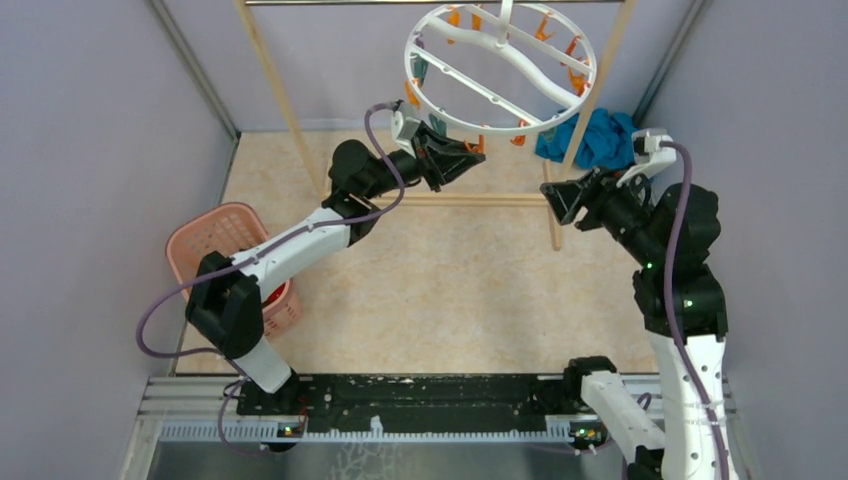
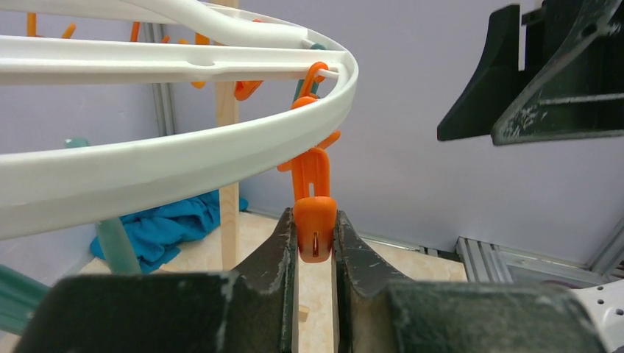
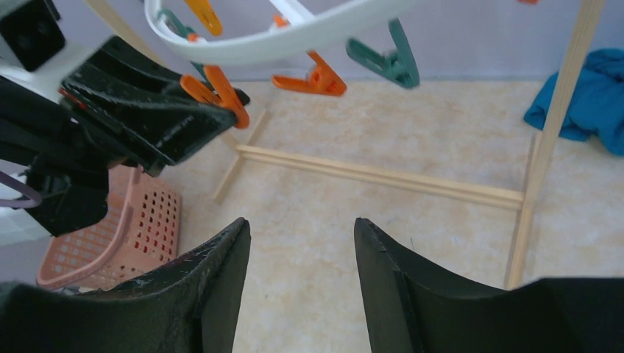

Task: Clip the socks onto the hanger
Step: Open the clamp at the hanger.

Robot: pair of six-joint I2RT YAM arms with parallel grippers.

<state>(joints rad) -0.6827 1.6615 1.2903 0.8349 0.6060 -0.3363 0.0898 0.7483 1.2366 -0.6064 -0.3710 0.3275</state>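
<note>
The white ring hanger point(image 1: 500, 70) hangs at the back with orange and teal clips. My left gripper point(image 1: 476, 150) is raised under its near rim and is shut on the tail of an orange clip point(image 2: 315, 234) that dangles from the ring point(image 2: 184, 158). My right gripper point(image 1: 555, 200) is open and empty, in the air right of the ring; in the right wrist view point(image 3: 302, 228) only floor shows between its jaws. No sock is held. A bit of red point(image 1: 273, 294) shows in the pink basket, mostly hidden by the left arm.
The pink basket point(image 1: 215, 240) stands at the left, partly under the left arm. The pale wooden rack point(image 1: 470, 199) stands under the hanger, with a post point(image 3: 548, 140) close to my right gripper. A teal-blue cloth point(image 1: 598, 138) lies at the back right.
</note>
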